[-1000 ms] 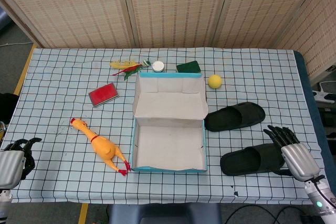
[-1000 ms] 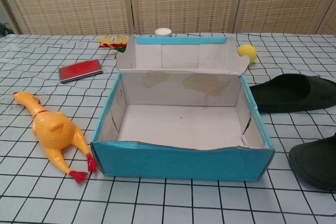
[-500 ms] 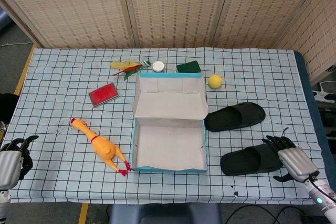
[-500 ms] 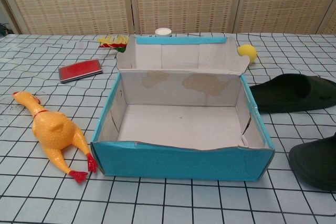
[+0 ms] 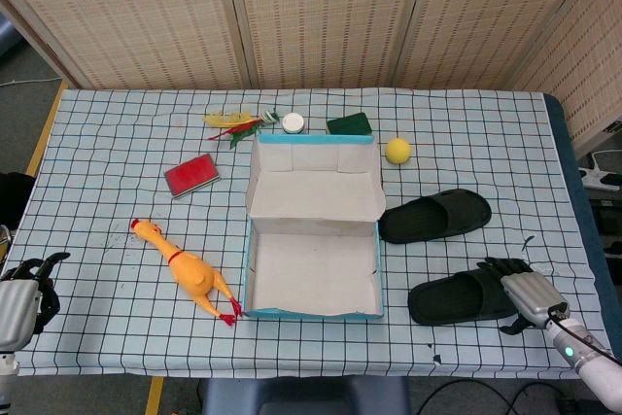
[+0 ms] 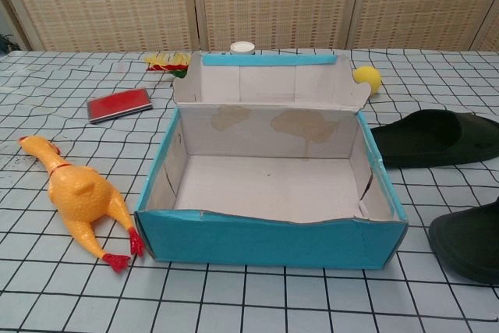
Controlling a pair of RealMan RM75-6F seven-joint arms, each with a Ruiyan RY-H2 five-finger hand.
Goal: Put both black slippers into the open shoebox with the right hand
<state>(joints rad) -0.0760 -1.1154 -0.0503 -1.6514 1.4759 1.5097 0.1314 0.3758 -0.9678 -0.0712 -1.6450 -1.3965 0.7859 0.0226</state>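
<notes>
The open shoebox point(image 5: 311, 313) with teal walls stands mid-table, empty inside, also in the chest view point(image 6: 273, 243). Two black slippers lie flat to its right: the far slipper point(image 5: 434, 216) point(image 6: 433, 138) and the near slipper point(image 5: 457, 296) point(image 6: 468, 243). My right hand point(image 5: 522, 291) is at the near slipper's heel end, its dark fingers point(image 5: 498, 266) reaching over the heel with the thumb apart on the near side; I see no firm grip. Holding nothing, my left hand point(image 5: 21, 296) hangs at the table's front-left corner with fingers loosely apart. The chest view shows neither hand.
A yellow rubber chicken point(image 5: 190, 274) lies left of the box, a red case point(image 5: 191, 175) beyond it. Behind the box are a yellow ball point(image 5: 397, 151), a green object point(image 5: 350, 124), a white jar point(image 5: 293, 122) and toy chillies point(image 5: 233, 123). The table's right edge is close to the slippers.
My right hand has dropped and slid left onto the near slipper's heel. The left hand has barely moved at the corner. Slippers and box have not moved.
</notes>
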